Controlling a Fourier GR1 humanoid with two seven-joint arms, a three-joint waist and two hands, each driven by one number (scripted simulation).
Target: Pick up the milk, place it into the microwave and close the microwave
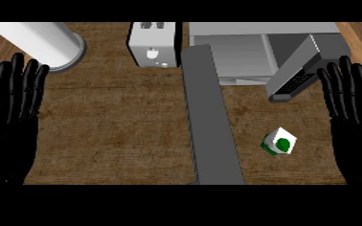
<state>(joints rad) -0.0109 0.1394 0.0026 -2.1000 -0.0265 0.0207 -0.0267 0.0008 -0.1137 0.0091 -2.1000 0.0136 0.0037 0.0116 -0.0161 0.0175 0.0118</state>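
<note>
Nothing is grasped yet, so the pick-up looks like the step in hand. Nearest, at about four o'clock on the table [113, 134], the milk [279, 141] stands alone, a small white-and-green carton well apart from both hands. The right robot hand [342, 96] rests at three o'clock with fingers straight and spread, holding nothing; the left robot hand [22, 93] at nine o'clock is likewise spread and empty. The next move probably calls for the right hand to come down and inward over the carton. A grey strip [212, 124] runs up the middle. Farther, at one o'clock, the microwave [240, 52] stands open, its door [300, 72] swung out as that grey strip, away from the right hand. A toaster [152, 43] sits at twelve, a white cylinder [50, 43] at eleven.
</note>
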